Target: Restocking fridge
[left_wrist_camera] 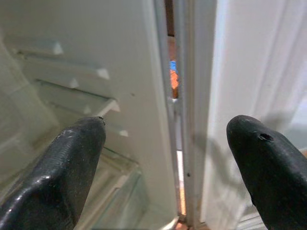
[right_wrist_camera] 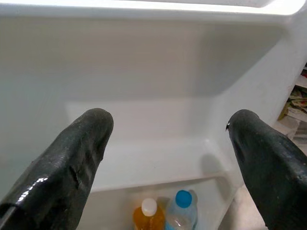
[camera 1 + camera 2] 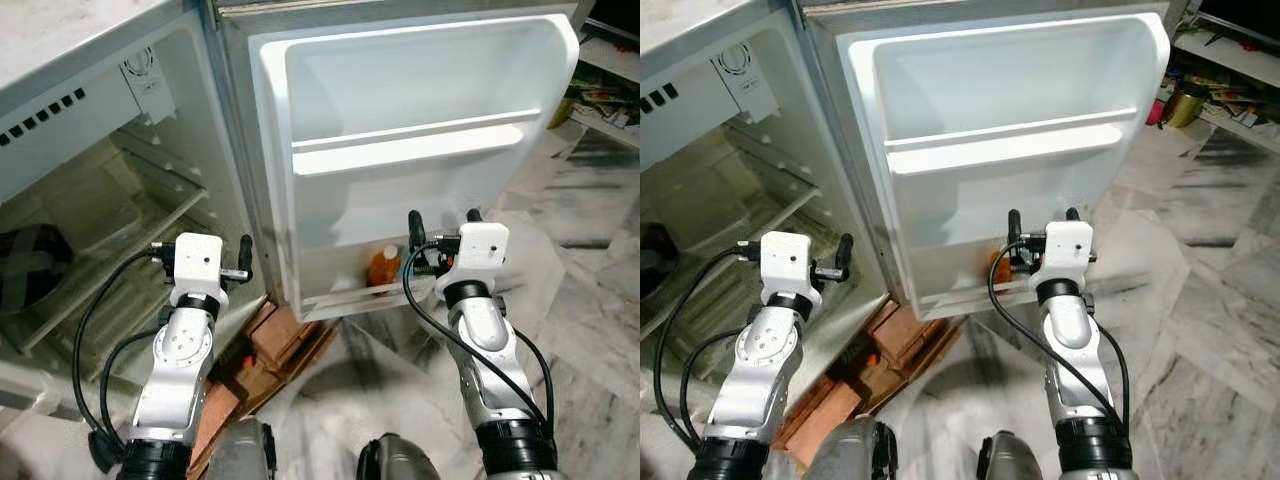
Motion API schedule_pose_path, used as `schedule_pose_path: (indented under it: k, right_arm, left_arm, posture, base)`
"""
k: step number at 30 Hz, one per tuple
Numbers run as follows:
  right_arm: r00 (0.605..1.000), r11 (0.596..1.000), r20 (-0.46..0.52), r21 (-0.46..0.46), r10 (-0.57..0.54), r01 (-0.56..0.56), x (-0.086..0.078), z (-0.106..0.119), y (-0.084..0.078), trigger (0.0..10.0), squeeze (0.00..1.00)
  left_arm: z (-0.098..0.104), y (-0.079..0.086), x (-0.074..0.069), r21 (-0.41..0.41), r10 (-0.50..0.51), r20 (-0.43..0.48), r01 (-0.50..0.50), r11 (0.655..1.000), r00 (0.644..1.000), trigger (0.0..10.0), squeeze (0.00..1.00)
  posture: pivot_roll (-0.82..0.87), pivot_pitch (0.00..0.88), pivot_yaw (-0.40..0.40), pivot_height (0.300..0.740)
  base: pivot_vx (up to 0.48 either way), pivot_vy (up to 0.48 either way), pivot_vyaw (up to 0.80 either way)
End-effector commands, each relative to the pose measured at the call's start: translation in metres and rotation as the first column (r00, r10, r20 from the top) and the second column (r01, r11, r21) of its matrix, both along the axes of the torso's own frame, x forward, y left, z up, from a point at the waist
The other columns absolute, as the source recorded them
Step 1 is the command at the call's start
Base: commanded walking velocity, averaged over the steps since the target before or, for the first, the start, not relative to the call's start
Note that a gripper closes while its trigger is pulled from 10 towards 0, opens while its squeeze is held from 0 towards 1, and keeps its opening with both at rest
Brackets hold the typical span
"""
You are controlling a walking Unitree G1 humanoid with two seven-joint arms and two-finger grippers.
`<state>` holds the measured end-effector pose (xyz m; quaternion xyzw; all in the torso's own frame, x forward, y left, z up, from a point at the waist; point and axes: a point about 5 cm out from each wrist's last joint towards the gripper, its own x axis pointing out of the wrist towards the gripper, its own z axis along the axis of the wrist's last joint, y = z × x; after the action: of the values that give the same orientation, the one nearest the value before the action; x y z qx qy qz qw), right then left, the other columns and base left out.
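two bottles, an orange bottle (image 2: 148, 216) and a blue-capped bottle (image 2: 181, 213), are standing in the fridge door's bottom shelf (image 2: 158, 184). right pincer (image 2: 168, 143) and left pincer (image 1: 168, 158) are hovering released, empty. likely light, smooth plastic; gripping mid-body seems safest.

white fridge door (image 3: 420, 90), orange bottle (image 3: 383, 266), blue-capped bottle (image 2: 181, 211)
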<state>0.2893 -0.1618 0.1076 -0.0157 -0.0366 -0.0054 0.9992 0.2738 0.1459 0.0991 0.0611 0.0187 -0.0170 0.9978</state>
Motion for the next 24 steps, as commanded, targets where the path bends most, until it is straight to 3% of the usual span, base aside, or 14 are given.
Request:
schedule_pose_path:
  k: [1,3,5,18,24]
  right_arm:
    - [0.998,0.999,-0.055,0.038,-0.025,0.027,-0.004,-0.009,-0.003,10.0,0.00]
    - [0.983,0.989,-0.169,0.109,-0.076,0.095,-0.008,-0.026,-0.006,10.0,0.00]
    - [0.976,0.987,-0.199,0.121,-0.083,0.109,-0.010,-0.031,-0.007,10.0,0.00]
    - [0.980,0.997,-0.199,0.070,-0.023,0.037,-0.009,-0.029,0.003,10.0,0.00]
    - [0.992,0.997,-0.117,0.059,0.057,-0.050,-0.010,-0.017,0.011,10.0,0.00]
  left_arm:
    - [-0.006,0.002,-0.003,0.010,0.023,-0.024,-0.023,1.000,0.999,10.0,0.00]
    - [-0.009,0.006,-0.004,0.010,0.058,-0.042,-0.058,0.998,0.997,10.0,0.00]
    - [-0.010,0.007,-0.004,0.013,0.065,-0.045,-0.065,0.998,0.997,10.0,0.00]
    - [-0.011,0.007,-0.004,0.032,0.068,-0.046,-0.067,0.997,0.997,10.0,0.00]
    - [-0.010,0.009,-0.004,0.051,0.067,-0.038,-0.065,0.997,0.997,10.0,0.00]
  posture:
    - [0.05,0.088,-0.021,0.740]
    - [0.05,0.091,-0.026,0.740]
    - [0.05,0.092,-0.027,0.740]
    - [0.05,0.097,-0.027,0.740]
    - [0.05,0.099,-0.026,0.740]
  base:
    - [0.000,0.000,0.00]
    - [0.000,-0.154,0.00]
    - [0.000,-0.349,0.00]
    - [0.000,-0.428,0.00]
    - [0.000,-0.394,0.00]
